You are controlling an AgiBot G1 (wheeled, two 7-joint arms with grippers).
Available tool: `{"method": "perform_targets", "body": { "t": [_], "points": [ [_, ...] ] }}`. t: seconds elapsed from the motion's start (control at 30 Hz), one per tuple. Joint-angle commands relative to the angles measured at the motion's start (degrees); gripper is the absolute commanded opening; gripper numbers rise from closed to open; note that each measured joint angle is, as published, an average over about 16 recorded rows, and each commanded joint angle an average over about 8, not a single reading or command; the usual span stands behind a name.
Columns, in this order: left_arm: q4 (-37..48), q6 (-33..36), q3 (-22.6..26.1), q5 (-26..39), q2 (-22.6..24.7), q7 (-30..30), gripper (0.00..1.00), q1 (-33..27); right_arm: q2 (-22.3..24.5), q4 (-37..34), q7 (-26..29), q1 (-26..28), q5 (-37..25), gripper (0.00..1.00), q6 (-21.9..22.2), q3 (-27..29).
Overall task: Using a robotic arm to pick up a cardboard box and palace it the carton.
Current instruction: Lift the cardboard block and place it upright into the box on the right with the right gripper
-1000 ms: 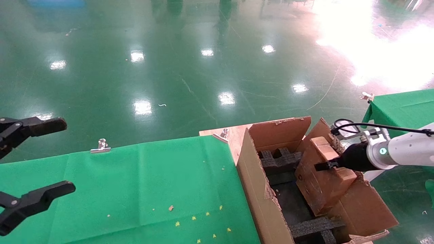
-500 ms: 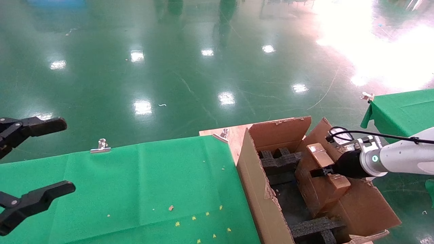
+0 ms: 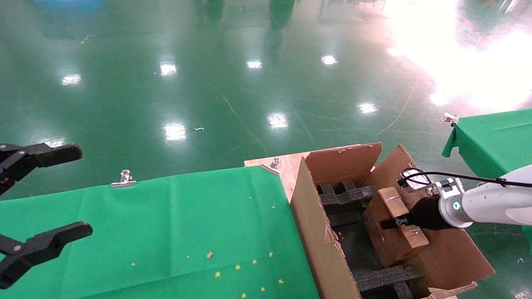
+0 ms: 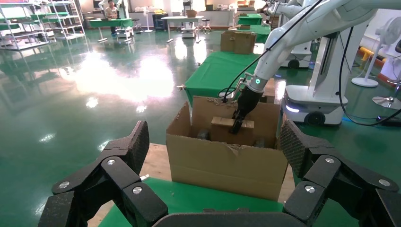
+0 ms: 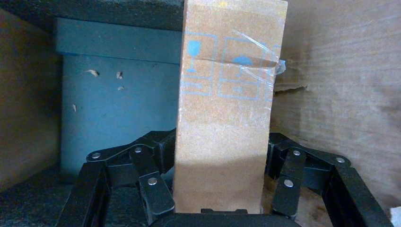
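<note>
The green-clothed tabletop (image 3: 166, 224) stands beside the carton (image 3: 316, 232), whose flaps stand open with black foam blocks (image 3: 343, 197) inside. The right claw (image 3: 388, 224) reaches into the carton, pinching the cardboard box (image 3: 384, 232) between its fingers. The left claw (image 3: 37, 199) hangs spread wide over the tabletop's left side.

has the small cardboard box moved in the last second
Yes. Held by the right pincer, the cardboard box has sunk lower into the carton, its top now farther below the carton's back flap.
</note>
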Motion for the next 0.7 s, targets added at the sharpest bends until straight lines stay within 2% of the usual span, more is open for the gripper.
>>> {"method": "perform_targets", "body": {
  "t": [0.03,0.2,0.23,0.47,0.5,0.7],
  "points": [
    [0.0,0.0,0.0,0.0,0.0,0.0,1.0,0.0,-0.26,-0.65,-0.39,-0.66,0.35,0.0,-0.1,0.19],
    [0.0,0.0,0.0,0.0,0.0,0.0,1.0,0.0,-1.49,-2.98,-1.61,-2.31,1.24,0.0,-0.84,0.75],
    [0.0,0.0,0.0,0.0,0.0,0.0,1.0,0.0,-1.69,-3.4,-1.83,-2.54,1.38,0.03,-0.97,0.85],
    [0.01,-0.02,0.0,-0.02,0.0,0.0,1.0,0.01,-2.56,-5.44,-3.05,-3.56,2.11,0.88,-1.66,1.44],
    [0.01,-0.02,0.0,-0.02,0.0,0.0,1.0,0.02,-2.61,-5.55,-3.12,-3.62,2.15,0.98,-1.7,1.48],
    [0.01,-0.02,0.0,-0.02,0.0,0.0,1.0,0.01,-2.5,-5.28,-2.93,-3.48,2.07,1.0,-1.63,1.41]
  ]
}}
